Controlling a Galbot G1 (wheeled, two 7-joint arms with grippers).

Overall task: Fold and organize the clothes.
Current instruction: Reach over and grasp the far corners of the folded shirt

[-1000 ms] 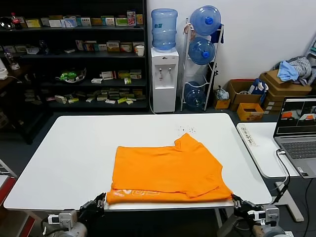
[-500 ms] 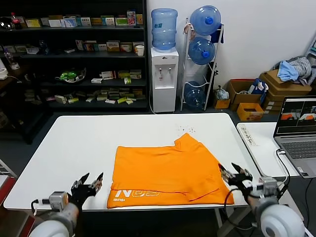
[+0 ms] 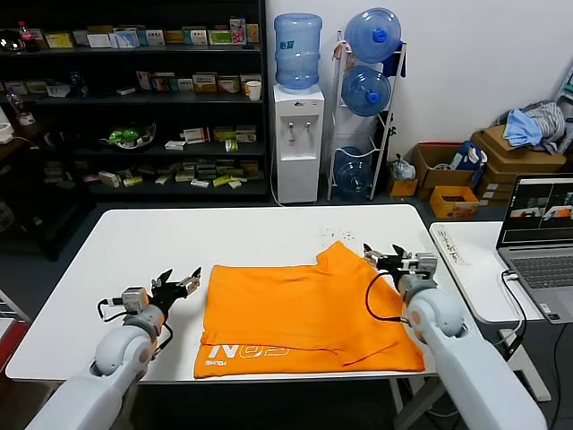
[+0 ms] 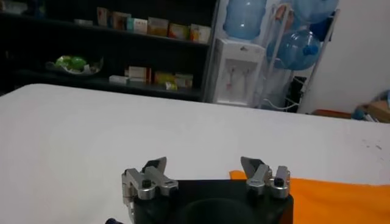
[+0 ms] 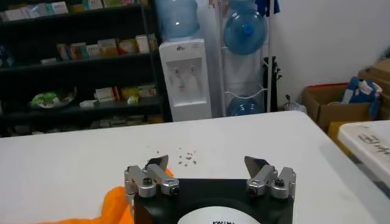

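lying flat, folded orange cotton t-shirt (image 3: 304, 309)

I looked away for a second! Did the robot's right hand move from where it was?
Yes. The right gripper left the table's near edge and went farther up, now beside the orange T-shirt's sleeve, fingers open.

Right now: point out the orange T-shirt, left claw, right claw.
orange T-shirt (image 3: 304, 309): head view, middle of the folded body.
left claw (image 3: 182, 279): head view, between the open fingertips.
right claw (image 3: 383, 253): head view, between the open fingertips.
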